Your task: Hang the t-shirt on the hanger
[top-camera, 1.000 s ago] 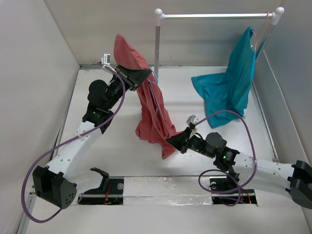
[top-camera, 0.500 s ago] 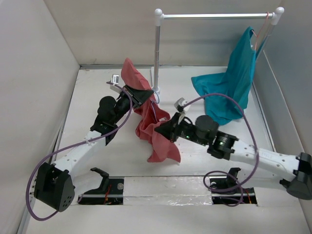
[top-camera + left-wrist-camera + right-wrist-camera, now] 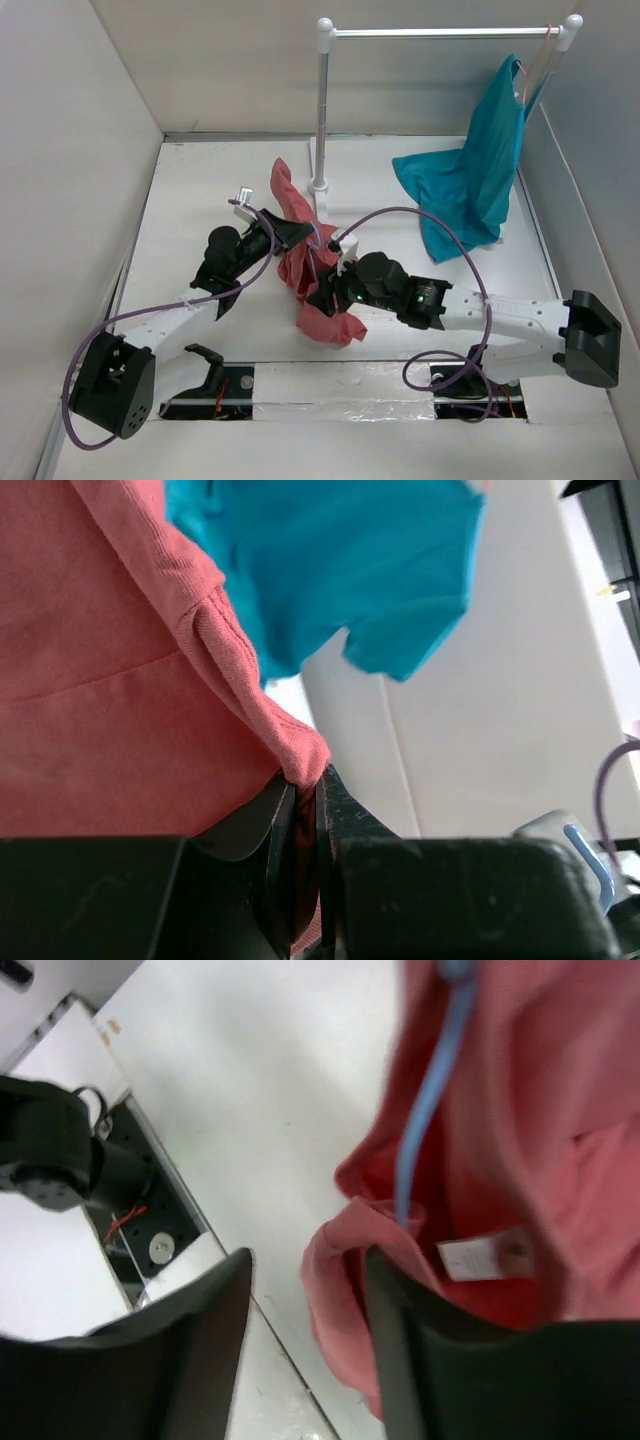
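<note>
The left gripper (image 3: 293,232) is pinching a raised fold of the red t-shirt (image 3: 312,275), its fingers (image 3: 268,825) closed tight on the fabric in the left wrist view. From that pinch the t-shirt is hanging down in a bunched heap onto the white table (image 3: 200,200), near the middle and a little to the near side. The right gripper (image 3: 326,297) is pressing in against the heap from the right. Its jaws are standing open, and the t-shirt's lower edge is lying just at the inner side of one finger (image 3: 395,1350). The hanger (image 3: 425,1120) is showing only as a light-blue wire running down over the red fabric and ending at a fold beside a white label (image 3: 470,1255). At the far right a teal shirt (image 3: 470,180) is hanging from the end of the rack (image 3: 440,33), its lower part trailing on the table.
</note>
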Controlling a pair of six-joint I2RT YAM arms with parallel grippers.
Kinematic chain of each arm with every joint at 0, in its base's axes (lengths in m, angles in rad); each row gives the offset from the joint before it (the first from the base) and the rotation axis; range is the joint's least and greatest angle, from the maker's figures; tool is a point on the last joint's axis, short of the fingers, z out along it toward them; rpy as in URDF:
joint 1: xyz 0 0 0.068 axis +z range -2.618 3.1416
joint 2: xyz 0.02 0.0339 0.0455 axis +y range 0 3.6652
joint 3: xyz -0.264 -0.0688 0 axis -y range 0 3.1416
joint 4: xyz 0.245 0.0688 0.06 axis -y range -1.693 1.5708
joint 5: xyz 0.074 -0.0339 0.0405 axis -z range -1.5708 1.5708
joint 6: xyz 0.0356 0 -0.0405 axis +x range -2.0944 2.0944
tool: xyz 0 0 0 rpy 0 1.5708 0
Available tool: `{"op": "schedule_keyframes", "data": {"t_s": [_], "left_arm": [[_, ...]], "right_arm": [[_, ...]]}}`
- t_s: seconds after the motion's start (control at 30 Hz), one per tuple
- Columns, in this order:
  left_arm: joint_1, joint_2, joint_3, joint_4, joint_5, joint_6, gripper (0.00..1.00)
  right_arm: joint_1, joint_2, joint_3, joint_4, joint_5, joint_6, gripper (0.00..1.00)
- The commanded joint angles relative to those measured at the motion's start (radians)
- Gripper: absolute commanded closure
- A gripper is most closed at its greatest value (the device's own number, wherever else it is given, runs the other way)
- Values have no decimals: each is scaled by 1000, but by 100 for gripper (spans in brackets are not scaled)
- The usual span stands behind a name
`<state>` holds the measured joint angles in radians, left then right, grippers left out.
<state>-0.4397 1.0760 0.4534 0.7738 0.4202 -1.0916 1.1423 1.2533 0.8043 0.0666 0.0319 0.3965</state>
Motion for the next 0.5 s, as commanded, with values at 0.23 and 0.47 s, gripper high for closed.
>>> {"op": "schedule_keyframes", "data": {"t_s": [0.23, 0.47], "left_arm": [[29, 18, -134, 173, 68, -7, 100], [29, -4, -114, 150, 61, -13, 100]], "right_arm": [[37, -115, -51, -31, 89, 50, 66], [37, -51, -24, 76, 172, 62, 86]]}}
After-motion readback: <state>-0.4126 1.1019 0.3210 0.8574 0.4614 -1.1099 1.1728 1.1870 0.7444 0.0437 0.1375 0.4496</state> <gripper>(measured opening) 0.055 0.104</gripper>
